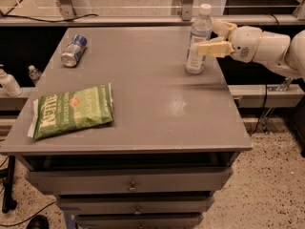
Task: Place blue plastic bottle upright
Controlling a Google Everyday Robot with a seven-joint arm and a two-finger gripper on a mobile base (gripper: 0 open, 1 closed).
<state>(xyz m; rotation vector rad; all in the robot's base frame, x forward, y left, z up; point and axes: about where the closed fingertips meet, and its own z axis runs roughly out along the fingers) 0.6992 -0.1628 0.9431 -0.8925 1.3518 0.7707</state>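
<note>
The blue plastic bottle (196,42), clear with a white cap and a pale label, stands upright on the grey table (143,104) near its far right edge. My gripper (207,36) reaches in from the right at label height. One finger (213,48) lies across the front of the bottle and the other sits behind it, but the gripper is open. The bottle's base rests on the table top.
A blue-and-silver drink can (74,50) lies on its side at the far left of the table. A green chip bag (72,110) lies flat at the front left. Small bottles (8,82) stand on a low shelf left of the table. Drawers sit below the table top.
</note>
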